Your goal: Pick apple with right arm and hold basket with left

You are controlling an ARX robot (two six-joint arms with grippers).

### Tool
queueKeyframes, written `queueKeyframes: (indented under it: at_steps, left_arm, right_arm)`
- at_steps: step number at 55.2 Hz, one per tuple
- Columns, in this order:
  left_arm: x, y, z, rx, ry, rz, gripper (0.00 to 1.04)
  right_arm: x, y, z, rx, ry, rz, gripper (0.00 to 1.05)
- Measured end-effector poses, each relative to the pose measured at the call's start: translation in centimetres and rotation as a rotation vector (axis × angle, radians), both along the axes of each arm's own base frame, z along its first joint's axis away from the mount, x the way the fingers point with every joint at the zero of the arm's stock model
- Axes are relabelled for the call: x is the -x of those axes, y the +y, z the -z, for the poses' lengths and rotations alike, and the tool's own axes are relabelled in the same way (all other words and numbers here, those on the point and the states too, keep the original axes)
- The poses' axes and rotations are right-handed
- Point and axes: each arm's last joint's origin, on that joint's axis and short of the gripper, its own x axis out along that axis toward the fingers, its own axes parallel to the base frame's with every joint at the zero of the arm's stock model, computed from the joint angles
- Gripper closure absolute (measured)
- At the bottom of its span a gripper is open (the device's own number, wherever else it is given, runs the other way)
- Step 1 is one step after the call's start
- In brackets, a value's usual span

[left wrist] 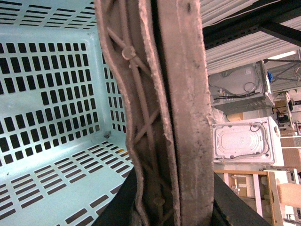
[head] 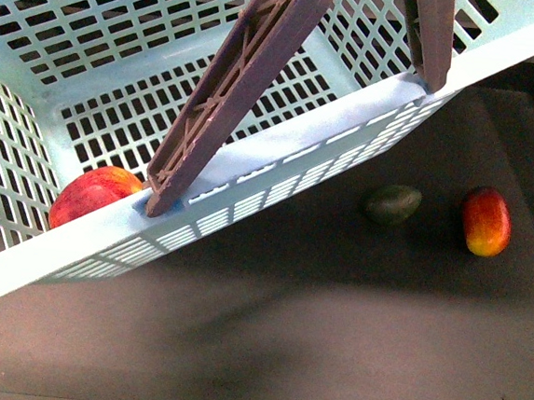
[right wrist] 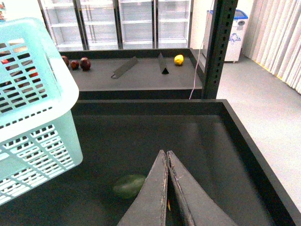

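Dark matte counter [head: 328, 355] with a raised rim fills the lower part of the front view, and glass-door fridges [right wrist: 136, 21] line the room's far wall. The basket [head: 280, 154], pale turquoise plastic with slotted lattice walls, sits tilted across the left and upper part of the front view, casting a shadow on the counter. Its two grey-brown handles [head: 239, 95] are swung up together. The left pincer [left wrist: 174, 207] is clamped around these handles, a dark finger showing on either side of them in the left wrist view. The apple [head: 94, 194] lies inside the basket in a low corner against the near wall; it is round and red, with a yellowish blush and faint speckles. The right pincer [right wrist: 165, 154] is closed and empty, its fingers pressed together above the counter. A dark green oval fruit [head: 393, 204] and a red-yellow oval fruit [head: 486, 221] lie near each other on the counter, outside the basket.
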Motion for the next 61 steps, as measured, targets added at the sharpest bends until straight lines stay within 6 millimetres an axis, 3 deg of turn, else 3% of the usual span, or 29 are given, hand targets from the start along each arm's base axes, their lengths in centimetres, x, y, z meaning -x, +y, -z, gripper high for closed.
queueKeyframes:
  at_steps: [37,61]
  left_arm:
    - [0.0,0.0,0.0,0.001,0.000,0.001,0.87]
    - [0.0,0.0,0.0,0.001,0.001,0.000,0.87]
  right_arm:
    - [1.7,0.0,0.3,0.000,0.005,0.000,1.02]
    - [1.7,0.0,0.3,0.000,0.005,0.001,0.35]
